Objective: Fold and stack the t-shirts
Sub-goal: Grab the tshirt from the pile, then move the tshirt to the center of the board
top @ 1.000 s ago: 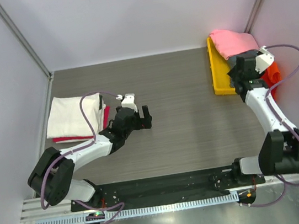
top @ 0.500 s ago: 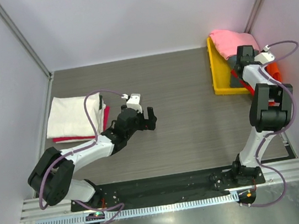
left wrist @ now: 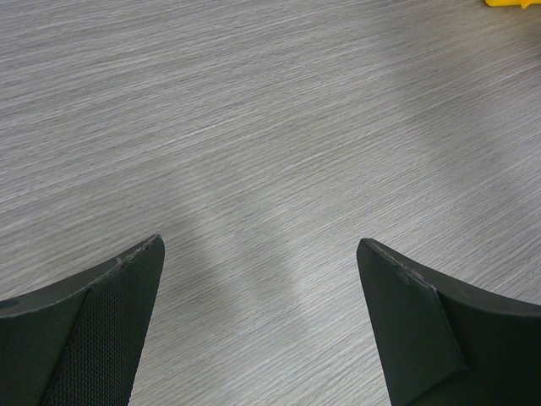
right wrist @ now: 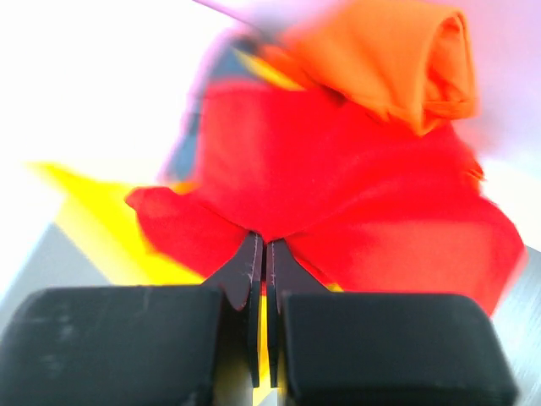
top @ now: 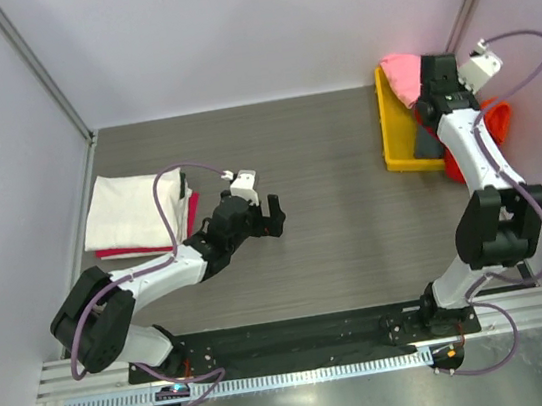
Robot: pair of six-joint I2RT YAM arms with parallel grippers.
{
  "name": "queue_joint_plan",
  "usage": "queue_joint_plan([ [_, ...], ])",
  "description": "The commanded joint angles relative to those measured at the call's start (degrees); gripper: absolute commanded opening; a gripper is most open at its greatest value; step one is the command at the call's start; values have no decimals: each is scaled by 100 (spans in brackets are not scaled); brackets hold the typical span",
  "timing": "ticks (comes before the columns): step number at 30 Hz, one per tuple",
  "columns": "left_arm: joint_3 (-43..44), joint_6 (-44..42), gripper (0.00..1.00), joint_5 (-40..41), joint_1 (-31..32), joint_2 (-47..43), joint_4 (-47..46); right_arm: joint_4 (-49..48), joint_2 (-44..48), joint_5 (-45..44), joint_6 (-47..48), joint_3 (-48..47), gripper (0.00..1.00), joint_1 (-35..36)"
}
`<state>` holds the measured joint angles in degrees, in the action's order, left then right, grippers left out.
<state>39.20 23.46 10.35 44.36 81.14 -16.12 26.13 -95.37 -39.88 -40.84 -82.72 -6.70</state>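
My right gripper [right wrist: 265, 238] is shut, pinching a fold of the bright red t-shirt [right wrist: 355, 178], with an orange t-shirt [right wrist: 397, 51] bunched behind it. From above, the right gripper [top: 430, 100] hangs over the yellow tray [top: 394, 140], where a pink t-shirt [top: 402, 71] and a grey-blue one [top: 429, 145] lie; the red t-shirt [top: 498, 119] spills over the tray's right side. A folded cream-white t-shirt [top: 131, 211] rests on folded red cloth [top: 121, 252] at the left. My left gripper [top: 265, 214] [left wrist: 258, 245] is open over bare table.
Grey wood-grain table [top: 332, 204] lies between the arms. Walls with metal corner posts [top: 41, 74] enclose the left, back and right. The tray's yellow corner [left wrist: 516, 2] shows at the top right of the left wrist view.
The right gripper closed on the red t-shirt and the arm shifted toward the back over the tray. The left arm slid slightly right, then stayed still and open.
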Motion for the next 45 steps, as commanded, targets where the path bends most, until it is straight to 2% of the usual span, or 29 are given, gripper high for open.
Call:
queue_joint_plan([
  [1, 228, -88, 96, -33, 29, -20, -313, -214, 1029, -450, 620, -920, 1, 905],
  [2, 228, -88, 96, -33, 29, -20, -313, -179, 1134, -433, 743, -1096, 1, 1481],
  [5, 211, -96, 96, 19, 29, -37, -313, 119, 1091, 14, 1104, -1983, 1, 2389],
  [8, 185, -114, 96, 151, 29, -81, -295, 462, 1003, 629, 1175, -3071, 1, 2595],
  [10, 176, -123, 96, 256, 29, -99, -252, 656, 1047, 815, 1227, -3373, 1, 2595],
  [13, 158, -114, 96, 503, 29, -186, -190, 665, 1371, 806, 1193, -3164, 1, 2595],
  [14, 141, -114, 96, 651, 29, -239, -190, 674, 1485, 867, 1158, -2728, 3, 2595],
  [15, 97, -114, 96, 731, 29, -265, -190, 657, 1704, 981, 1096, -2428, 9, 2595],
  [16, 88, -105, 96, 819, 29, -301, -181, 630, 1845, 1304, 974, -2085, 39, 2595],
  [17, 70, -96, 96, 950, 29, -318, -155, 604, 1951, 1568, 947, -1325, 57, 2595],
  [18, 53, -79, 96, 1134, 29, -379, -111, 578, 2039, 1806, 946, -952, 72, 2595],
  [19, 35, -70, 97, 1240, 29, -406, -85, 604, 2223, 2174, 894, -583, 79, 2595],
  [23, 26, -44, 98, 1522, 29, -494, 4, 264, 3101, 2686, 683, 1821, 75, 2595],
  [24, 35, -44, 98, 1514, 29, -512, 12, 191, 3295, 2774, 639, 2160, 70, 2586],
  [27, 79, -44, 98, 1304, 29, -425, 4, 25, 3841, 2967, 542, 3058, 66, 2595],
  [31, 228, -44, 98, 856, 29, -214, 65, -3, 3991, 3118, 779, 3481, 58, 2604],
  [35, 509, 44, 96, 758, 29, 155, 372, -46, 3842, 3197, 964, 3535, 56, 2604],
  [37, 694, 202, 90, 732, 29, 296, 706, -55, 3719, 3206, 999, 3500, 52, 2595],
  [40, 616, 623, 73, 592, 20, 420, 777, -99, 3692, 3249, 1051, 3464, 52, 2603],
  [45, 886, 1134, 63, 407, -32, 989, 1101, -301, 3789, 3337, 1139, 3543, 52, 2604],
])
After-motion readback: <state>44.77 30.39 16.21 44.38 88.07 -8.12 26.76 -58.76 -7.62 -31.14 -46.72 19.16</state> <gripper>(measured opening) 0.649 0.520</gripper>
